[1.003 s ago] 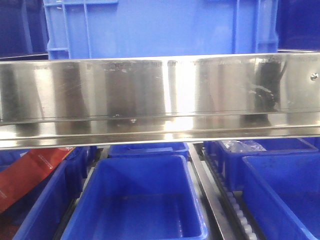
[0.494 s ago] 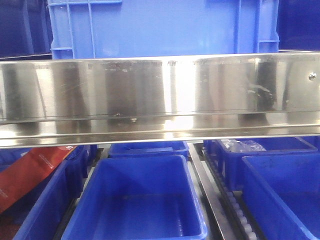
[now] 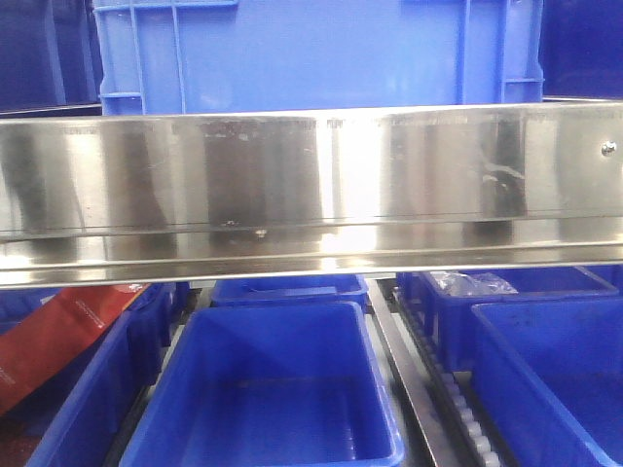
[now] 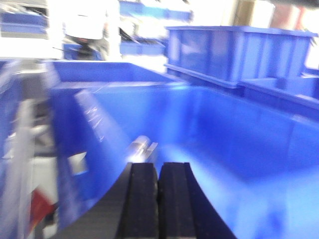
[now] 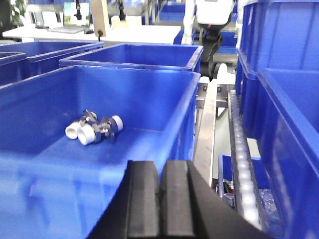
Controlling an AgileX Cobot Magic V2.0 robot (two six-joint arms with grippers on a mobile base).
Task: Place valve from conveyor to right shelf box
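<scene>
A metal valve with white caps lies on the floor of a blue box in the right wrist view. My right gripper is shut and empty, low over that box's near right rim. My left gripper is shut and empty over another blue box; a small silvery part lies just beyond its tips, blurred. Neither gripper shows in the front view. The conveyor is out of view.
A wide steel shelf rail spans the front view, with a large blue crate above and open blue bins below. A roller track and tall blue bins stand to the right of the valve's box.
In the front view, the crate above the rail sits a touch further right than a second ago. Nothing else differs.
</scene>
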